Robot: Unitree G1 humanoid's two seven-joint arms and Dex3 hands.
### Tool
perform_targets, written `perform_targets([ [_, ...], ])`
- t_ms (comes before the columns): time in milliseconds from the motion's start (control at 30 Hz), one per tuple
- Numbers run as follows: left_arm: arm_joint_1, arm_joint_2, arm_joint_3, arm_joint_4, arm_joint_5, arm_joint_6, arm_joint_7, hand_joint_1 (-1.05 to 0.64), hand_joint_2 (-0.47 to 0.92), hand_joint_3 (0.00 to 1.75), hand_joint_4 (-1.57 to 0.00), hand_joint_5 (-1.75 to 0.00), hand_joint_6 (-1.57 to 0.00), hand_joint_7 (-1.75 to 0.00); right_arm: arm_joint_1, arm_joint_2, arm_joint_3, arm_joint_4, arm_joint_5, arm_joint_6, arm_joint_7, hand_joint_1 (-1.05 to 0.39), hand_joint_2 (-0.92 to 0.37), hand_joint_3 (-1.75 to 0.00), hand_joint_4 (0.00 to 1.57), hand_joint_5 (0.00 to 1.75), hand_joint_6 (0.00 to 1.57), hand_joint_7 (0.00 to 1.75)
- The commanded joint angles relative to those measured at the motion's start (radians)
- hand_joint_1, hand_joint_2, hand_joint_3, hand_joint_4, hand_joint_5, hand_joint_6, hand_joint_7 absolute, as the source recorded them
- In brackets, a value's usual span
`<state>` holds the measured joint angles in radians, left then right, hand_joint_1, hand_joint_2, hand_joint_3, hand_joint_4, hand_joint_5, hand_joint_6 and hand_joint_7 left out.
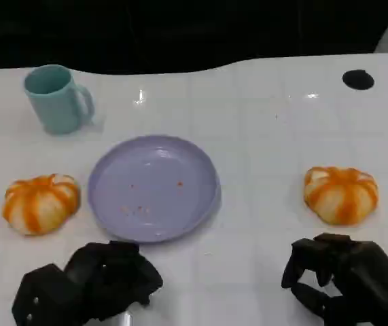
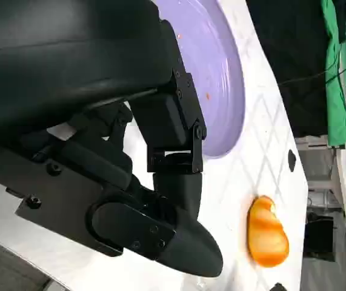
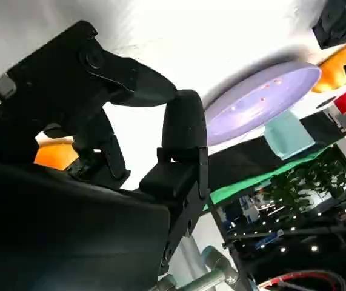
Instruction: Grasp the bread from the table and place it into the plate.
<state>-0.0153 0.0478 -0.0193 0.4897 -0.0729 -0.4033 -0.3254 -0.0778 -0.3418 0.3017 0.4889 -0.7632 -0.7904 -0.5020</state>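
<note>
Two orange-and-white striped breads lie on the white table. One bread (image 1: 41, 202) sits left of the lilac plate (image 1: 154, 187), the other (image 1: 341, 194) well to its right. The plate holds only a few crumbs. My left hand (image 1: 88, 282) hovers near the table's front edge, just below the plate's rim and to the right of the left bread, with loosely bent fingers holding nothing. My right hand (image 1: 346, 278) sits just in front of the right bread, fingers closed and empty. The right wrist view shows that bread (image 3: 54, 154) close behind the fingers (image 3: 182, 139), and the plate (image 3: 263, 100) farther off.
A teal mug (image 1: 58, 98) stands at the back left, beyond the left bread. A small black round mark (image 1: 358, 79) lies at the back right. The table's far edge runs along the dark background. The left wrist view shows the plate (image 2: 221, 91) and the far bread (image 2: 266, 233).
</note>
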Motion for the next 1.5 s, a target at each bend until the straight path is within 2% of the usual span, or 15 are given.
perform_targets([
  [33,0.004,0.016,0.007,-0.01,-0.005,0.008,-0.003,-1.04,0.86,0.0,-0.87,-1.55,-1.28,-0.75,-0.009,-0.018,0.0,0.003,0.014,-0.011,-0.004,-0.23,-0.44,-1.06,0.75,1.7,0.69,1.35],
  [700,0.01,0.014,0.004,-0.021,-0.007,0.015,-0.007,-1.04,0.86,0.0,-0.85,-1.55,-1.28,-0.75,0.002,-0.018,-0.007,-0.018,0.018,0.007,0.008,-0.23,-0.43,-1.06,0.74,1.7,0.7,1.35],
  [833,0.008,0.013,0.006,-0.017,-0.009,0.016,-0.007,-1.03,0.85,0.0,-0.86,-1.55,-1.28,-0.75,-0.006,-0.017,-0.008,-0.001,0.021,-0.01,-0.006,-0.23,-0.43,-1.06,0.76,1.66,0.71,1.28],
  [900,0.006,0.014,0.006,-0.015,-0.007,0.013,-0.006,-1.04,0.86,0.0,-0.86,-1.55,-1.28,-0.75,-0.005,-0.013,-0.015,-0.004,0.028,-0.004,-0.008,-0.24,-0.44,-1.06,0.76,1.61,0.73,1.14],
  [967,0.005,0.015,0.006,-0.013,-0.006,0.011,-0.005,-1.04,0.86,0.0,-0.86,-1.55,-1.28,-0.75,-0.002,-0.008,-0.022,-0.012,0.036,0.004,-0.007,-0.26,-0.46,-1.01,0.75,1.5,0.77,0.95],
  [1100,0.005,0.015,0.006,-0.013,-0.005,0.014,-0.004,-1.04,0.86,0.0,-0.86,-1.55,-1.28,-0.76,0.002,-0.006,-0.034,-0.034,0.042,0.0,-0.024,-0.26,-0.47,-0.96,0.72,1.31,0.78,0.73],
  [1233,0.002,0.014,0.007,-0.002,-0.006,0.006,-0.006,-1.04,0.86,0.0,-0.86,-1.55,-1.28,-0.76,0.003,-0.01,-0.04,-0.047,0.036,-0.012,-0.06,-0.27,-0.61,-0.68,0.63,0.95,0.73,0.45],
  [1267,0.001,0.014,0.007,-0.001,-0.005,0.006,-0.004,-1.04,0.86,0.0,-0.86,-1.56,-1.28,-0.76,0.002,-0.012,-0.041,-0.049,0.034,-0.017,-0.071,-0.28,-0.67,-0.56,0.62,0.77,0.72,0.35],
  [1367,0.004,0.013,0.004,-0.006,0.0,0.01,0.001,-1.05,0.86,0.0,-0.86,-1.56,-1.28,-0.76,0.004,-0.019,-0.049,-0.069,0.035,-0.016,-0.08,-0.33,-0.82,-0.3,0.6,0.43,0.68,0.13],
  [1500,0.002,0.011,0.006,-0.001,-0.005,0.006,-0.005,-1.04,0.86,0.0,-0.87,-1.55,-1.28,-0.76,0.009,-0.033,-0.065,-0.105,0.045,-0.001,-0.05,-0.36,-0.89,-0.12,0.49,0.21,0.57,0.02],
])
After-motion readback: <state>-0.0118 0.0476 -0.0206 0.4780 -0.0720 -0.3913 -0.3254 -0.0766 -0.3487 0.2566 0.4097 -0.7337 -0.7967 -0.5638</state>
